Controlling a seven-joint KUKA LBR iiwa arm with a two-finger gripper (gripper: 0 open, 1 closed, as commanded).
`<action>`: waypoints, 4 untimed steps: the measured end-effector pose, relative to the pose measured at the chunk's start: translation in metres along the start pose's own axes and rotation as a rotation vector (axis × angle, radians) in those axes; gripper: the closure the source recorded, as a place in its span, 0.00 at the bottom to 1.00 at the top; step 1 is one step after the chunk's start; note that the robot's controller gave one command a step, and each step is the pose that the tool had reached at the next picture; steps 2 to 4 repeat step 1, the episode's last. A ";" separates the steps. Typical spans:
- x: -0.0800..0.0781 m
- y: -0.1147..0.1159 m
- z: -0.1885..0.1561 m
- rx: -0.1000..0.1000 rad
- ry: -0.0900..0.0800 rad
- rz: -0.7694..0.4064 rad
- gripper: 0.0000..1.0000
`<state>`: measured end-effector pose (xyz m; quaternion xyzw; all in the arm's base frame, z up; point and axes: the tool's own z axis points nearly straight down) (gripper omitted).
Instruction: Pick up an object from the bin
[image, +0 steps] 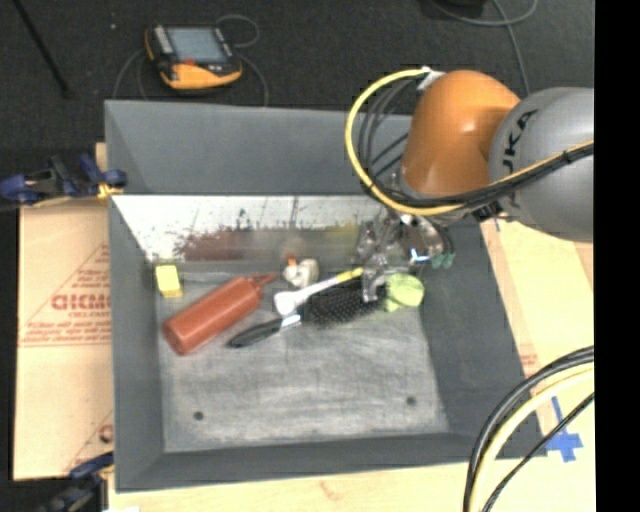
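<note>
My gripper (384, 252) hangs low at the bin's back right, under the orange wrist cover. It is right above the bristled head of a black hairbrush (335, 305), whose handle runs down-left. A light green rounded thing (406, 291) lies just to the gripper's right, touching the brush head. A white brush with a yellow end (312, 291) lies alongside the hairbrush, just behind it, on the gripper's left. Whether anything is between the gripper's jaws is hidden by the wrist.
A red squeeze bottle (214, 313) lies on its side left of centre, nozzle pointing at a small white and orange thing (298, 269). A yellow block (168, 279) sits by the left wall. The arm and its cables reach in over the right rim.
</note>
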<state>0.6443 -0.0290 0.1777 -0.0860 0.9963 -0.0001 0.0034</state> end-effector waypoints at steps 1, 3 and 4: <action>0.010 0.003 -0.049 -0.001 0.011 -0.015 1.00; 0.010 0.003 -0.049 -0.001 0.011 -0.015 1.00; 0.010 0.003 -0.049 -0.001 0.011 -0.015 1.00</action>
